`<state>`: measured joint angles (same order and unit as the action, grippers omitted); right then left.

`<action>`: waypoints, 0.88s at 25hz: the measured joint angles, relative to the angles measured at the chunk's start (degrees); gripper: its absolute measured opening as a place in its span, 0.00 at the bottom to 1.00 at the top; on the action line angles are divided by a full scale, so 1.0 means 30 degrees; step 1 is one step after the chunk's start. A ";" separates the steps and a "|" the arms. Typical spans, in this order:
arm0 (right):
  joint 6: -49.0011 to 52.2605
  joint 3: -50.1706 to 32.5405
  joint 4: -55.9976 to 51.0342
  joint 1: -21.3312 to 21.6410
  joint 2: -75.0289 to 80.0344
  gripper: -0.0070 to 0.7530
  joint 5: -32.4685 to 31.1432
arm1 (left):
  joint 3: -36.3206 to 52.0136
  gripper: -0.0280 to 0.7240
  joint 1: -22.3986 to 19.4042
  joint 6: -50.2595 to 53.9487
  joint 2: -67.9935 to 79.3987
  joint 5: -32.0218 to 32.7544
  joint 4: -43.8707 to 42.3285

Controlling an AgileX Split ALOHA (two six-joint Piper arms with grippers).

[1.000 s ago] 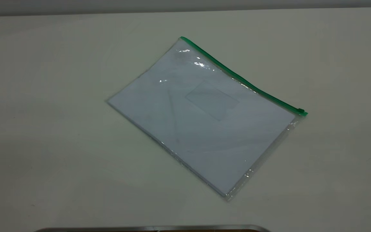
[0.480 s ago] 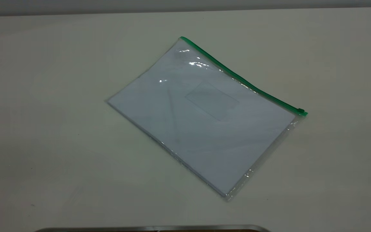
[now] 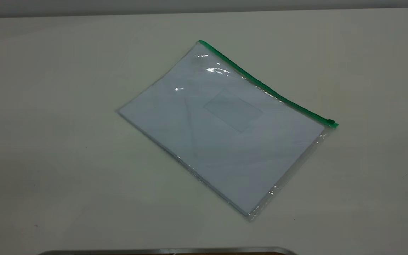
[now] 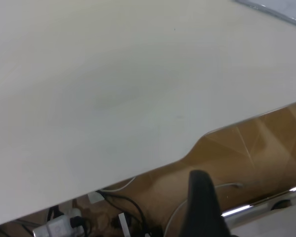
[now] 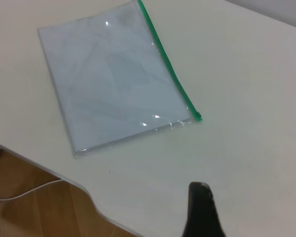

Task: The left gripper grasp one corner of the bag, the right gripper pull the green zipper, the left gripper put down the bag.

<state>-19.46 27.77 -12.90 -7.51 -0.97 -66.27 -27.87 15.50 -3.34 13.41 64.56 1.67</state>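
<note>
The bag [image 3: 225, 131] lies flat on the white table [image 3: 66, 141], a clear pouch with white paper inside and a small card pocket [image 3: 233, 110]. Along its far long edge runs the green zipper [image 3: 267, 88], with the slider [image 3: 330, 122] at the right end. One green-end corner [image 3: 201, 43] points to the back, the other [image 3: 334, 125] to the right. Neither gripper shows in the exterior view. The right gripper [image 5: 201, 207] hovers over bare table, well short of the bag [image 5: 113, 79] and zipper [image 5: 167, 69]. Off the table's edge hangs the left gripper [image 4: 202, 197], far from the bag [image 4: 286, 6].
The table's cut-out edge shows at the front in the exterior view. The left wrist view shows the table's curved edge [image 4: 197, 143], with cables and a power strip [image 4: 64, 224] on the wooden floor below. Bare tabletop surrounds the bag.
</note>
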 joint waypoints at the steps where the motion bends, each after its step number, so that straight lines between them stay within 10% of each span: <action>1: 0.0000 0.0000 0.0000 0.0000 0.0000 0.73 0.0000 | 0.0000 0.82 0.0000 0.0000 0.0000 0.0000 0.0000; 12: 0.0000 0.0000 0.0000 0.0000 0.0000 0.73 0.0000 | 0.0000 0.82 -0.3986 0.0000 -0.2842 -0.0037 0.0000; 22: 0.0000 0.0000 0.0000 0.0000 0.0000 0.73 0.0000 | 0.0000 0.82 -0.4223 0.0000 -0.4829 0.0088 0.0000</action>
<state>-19.46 27.77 -12.90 -7.51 -0.97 -66.27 -27.87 2.83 -3.34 -1.07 64.83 1.67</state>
